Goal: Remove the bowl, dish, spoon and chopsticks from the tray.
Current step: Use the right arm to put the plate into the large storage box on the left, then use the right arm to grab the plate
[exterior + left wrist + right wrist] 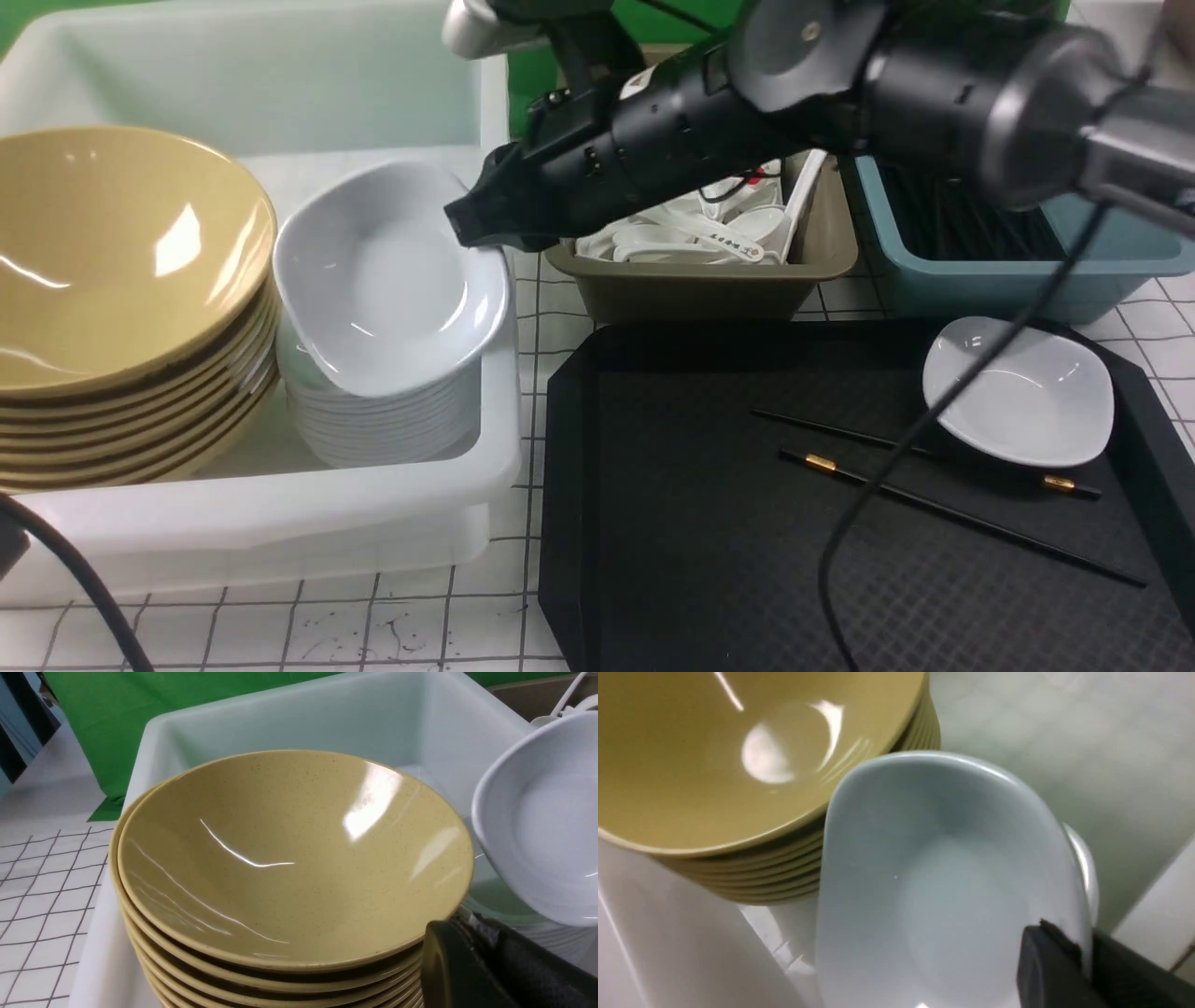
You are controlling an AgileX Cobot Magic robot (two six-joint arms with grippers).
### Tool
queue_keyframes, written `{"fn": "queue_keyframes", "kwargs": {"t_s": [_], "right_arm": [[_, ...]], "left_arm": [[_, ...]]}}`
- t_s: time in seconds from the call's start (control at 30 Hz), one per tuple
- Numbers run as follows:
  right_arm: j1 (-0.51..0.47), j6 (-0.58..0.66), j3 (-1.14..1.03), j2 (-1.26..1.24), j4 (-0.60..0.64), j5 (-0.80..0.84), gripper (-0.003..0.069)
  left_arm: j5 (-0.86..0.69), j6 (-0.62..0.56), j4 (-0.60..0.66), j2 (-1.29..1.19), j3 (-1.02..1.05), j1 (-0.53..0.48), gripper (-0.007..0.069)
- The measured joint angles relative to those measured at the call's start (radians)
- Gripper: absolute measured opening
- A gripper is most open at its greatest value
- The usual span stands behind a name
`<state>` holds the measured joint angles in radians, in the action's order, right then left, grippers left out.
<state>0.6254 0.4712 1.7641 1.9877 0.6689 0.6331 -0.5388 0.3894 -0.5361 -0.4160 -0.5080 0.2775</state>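
Observation:
My right gripper (471,229) is shut on the rim of a white dish (387,280) and holds it tilted over a stack of white dishes (392,420) in the white tub; the pinch shows in the right wrist view (1083,947). The top yellow bowl (103,252) sits on a stack of bowls beside it. My left gripper (467,924) is shut and empty, near that stack's rim. On the black tray (709,523) lie two black chopsticks (934,504) and another white dish (1022,392). No spoon shows on the tray.
The white tub (280,84) fills the left. A brown tub (691,294) with several white spoons and a blue tub (990,289) with dark sticks stand behind the tray. My right arm's cable (868,485) hangs over the tray.

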Motion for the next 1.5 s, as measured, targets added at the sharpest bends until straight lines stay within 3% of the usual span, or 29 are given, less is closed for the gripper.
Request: {"fn": "queue_keyframes", "kwargs": {"t_s": [0.13,0.23,0.4,0.53,0.67,0.7,0.77,0.83,0.9,1.03,1.33,1.5], "right_arm": [[0.003,-0.023,0.026,0.021,-0.031,-0.001,0.0148],[0.002,-0.025,0.034,0.007,-0.070,0.027,0.0254],[-0.038,-0.152,0.034,-0.104,-0.319,0.290,0.0388],[-0.091,-0.230,-0.041,-0.225,-0.532,0.433,0.0417],[-0.272,-0.341,-0.340,-0.427,-0.611,0.385,0.0424],[-0.272,-0.341,-0.340,-0.427,-0.611,0.385,0.0424],[-0.448,-0.382,-0.645,-0.529,-0.569,0.242,0.0425],[-0.507,-0.389,-0.732,-0.546,-0.527,0.196,0.0425],[-0.632,-0.363,-0.887,-0.559,-0.404,0.106,0.0425],[-0.748,-0.278,-1.035,-0.562,-0.208,-0.019,0.0425],[-0.802,-0.202,-1.078,-0.475,0.057,-0.247,0.0422],[-0.802,0.022,-1.064,-0.364,0.333,-0.274,0.0349]], "left_arm": [[0.000,-0.001,0.003,0.000,0.000,0.000,-0.0012],[0.000,-0.001,0.005,0.000,0.000,0.000,-0.0012],[-0.004,0.000,0.020,0.000,0.000,0.000,-0.0012],[-0.003,0.001,0.022,0.000,0.002,0.000,-0.0012],[0.028,0.001,0.023,0.000,0.028,0.000,-0.0012],[0.028,0.001,0.023,0.000,0.029,0.000,-0.0012],[0.070,0.002,0.023,0.000,0.046,0.000,-0.0012],[0.081,0.002,0.024,0.000,0.048,0.000,-0.0012],[0.096,0.002,0.026,0.000,0.049,0.000,-0.0012],[0.100,0.002,0.026,0.000,0.050,0.000,-0.0012],[0.133,0.007,0.026,0.000,0.072,0.000,-0.0012],[0.140,0.007,0.026,0.000,0.074,0.000,-0.0012]]}}
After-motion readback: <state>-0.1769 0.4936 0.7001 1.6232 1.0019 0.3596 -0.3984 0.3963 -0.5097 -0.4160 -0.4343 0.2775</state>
